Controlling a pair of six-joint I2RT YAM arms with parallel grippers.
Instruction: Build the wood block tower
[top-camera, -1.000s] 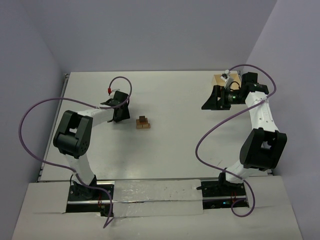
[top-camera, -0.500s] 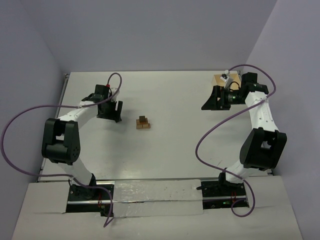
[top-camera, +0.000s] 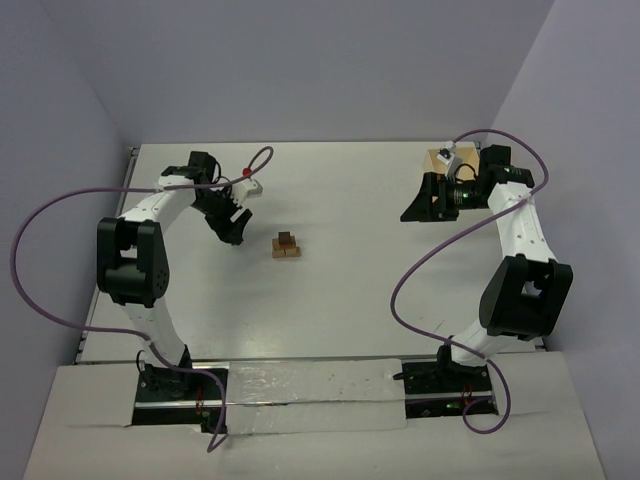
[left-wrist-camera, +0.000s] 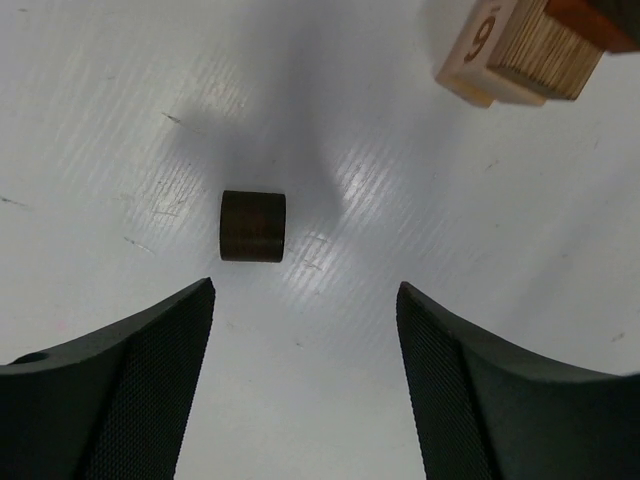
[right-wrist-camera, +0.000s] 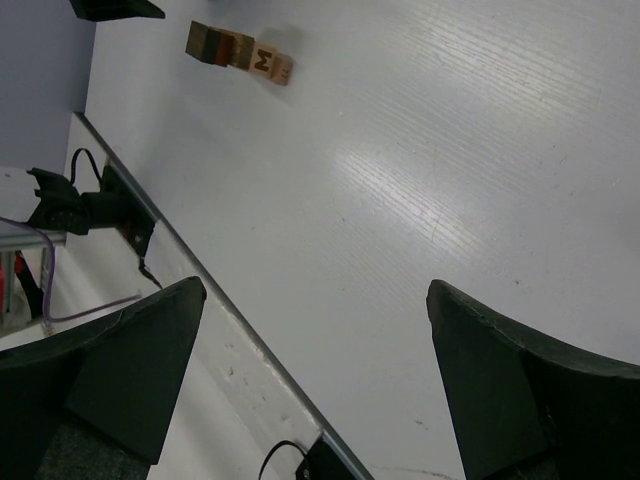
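Observation:
The wood block tower (top-camera: 287, 244) is a small stack on the table's left-middle, a light tan piece under darker brown ones. The left wrist view shows its corner (left-wrist-camera: 520, 50) at top right, a numeral printed on the tan face. A loose dark brown block (left-wrist-camera: 252, 226) lies on the table just ahead of my left gripper (left-wrist-camera: 305, 300), nearer the left finger; the jaws are open and empty. From above, the left gripper (top-camera: 232, 230) sits just left of the tower. My right gripper (top-camera: 417, 207) hovers open and empty at the far right. Its wrist view shows the tower (right-wrist-camera: 238, 50) far off.
A pale wooden box (top-camera: 441, 160) stands at the back right, partly behind the right arm. Purple cables loop from both arms. The table's near edge with its metal strip (right-wrist-camera: 240, 330) and a wire runs below the right gripper.
The left arm has swung its elbow back and left, and its gripper has turned to point down-right toward the tower. The right arm has barely moved. The tower is unchanged.

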